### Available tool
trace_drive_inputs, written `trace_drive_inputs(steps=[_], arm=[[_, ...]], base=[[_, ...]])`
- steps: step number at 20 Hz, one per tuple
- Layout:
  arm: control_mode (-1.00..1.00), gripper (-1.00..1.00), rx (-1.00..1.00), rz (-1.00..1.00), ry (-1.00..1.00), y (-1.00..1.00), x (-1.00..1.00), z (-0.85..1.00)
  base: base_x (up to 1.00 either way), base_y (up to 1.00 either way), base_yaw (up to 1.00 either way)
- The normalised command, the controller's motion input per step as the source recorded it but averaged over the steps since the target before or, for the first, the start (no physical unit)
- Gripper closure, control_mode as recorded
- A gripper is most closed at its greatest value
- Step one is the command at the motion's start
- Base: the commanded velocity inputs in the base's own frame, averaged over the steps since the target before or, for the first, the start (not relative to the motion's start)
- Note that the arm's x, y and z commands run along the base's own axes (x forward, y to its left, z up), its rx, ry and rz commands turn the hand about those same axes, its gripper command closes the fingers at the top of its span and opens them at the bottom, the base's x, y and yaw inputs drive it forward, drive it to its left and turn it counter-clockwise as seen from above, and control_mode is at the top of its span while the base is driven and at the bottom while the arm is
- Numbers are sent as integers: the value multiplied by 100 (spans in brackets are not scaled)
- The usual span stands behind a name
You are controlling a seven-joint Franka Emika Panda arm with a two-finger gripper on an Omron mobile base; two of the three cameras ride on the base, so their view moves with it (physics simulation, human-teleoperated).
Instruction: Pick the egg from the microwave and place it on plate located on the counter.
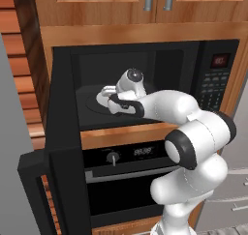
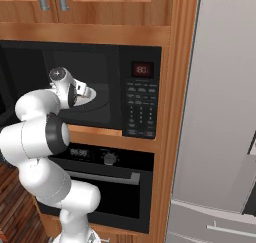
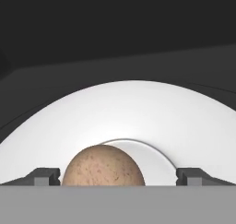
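While the arm [image 1: 193,132] reached into the open microwave [image 1: 203,69], the gripper [image 3: 117,178] stood with its fingers [image 3: 44,176] spread apart, one on each side of the egg [image 3: 103,167], neither pad clearly touching it. The egg lay on a white plate [image 3: 138,112] on the cavity floor, above the oven [image 2: 107,182].

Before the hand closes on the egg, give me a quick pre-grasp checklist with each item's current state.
1. Microwave door open: ok.
2. Hand inside the cavity, over the white plate: ok.
3. Egg between the fingertips: ok, though nearer one tip than the other.
4. Fingers open wider than the egg: ok.
5. Fingertips low enough around the egg: cannot tell.
6. Yellow-rimmed plate ready on the counter: cannot tell.
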Motion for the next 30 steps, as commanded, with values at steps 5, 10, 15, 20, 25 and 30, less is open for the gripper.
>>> trace_drive_inputs(steps=[5, 10, 15, 20, 25, 30], arm=[[-100, 100, 0, 0, 0, 0, 0, 0], [-100, 100, 0, 0, 0, 0, 0, 0], [-100, 100, 0, 0, 0, 0, 0, 0], [-100, 100, 0, 0, 0, 0, 0, 0], [-100, 100, 0, 0, -11, -7, -31, 2], [-100, 100, 0, 0, -21, -9, -48, 21]], base=[[0, 0, 0], [0, 0, 0], [0, 0, 0], [0, 0, 0], [0, 0, 0], [0, 0, 0]])
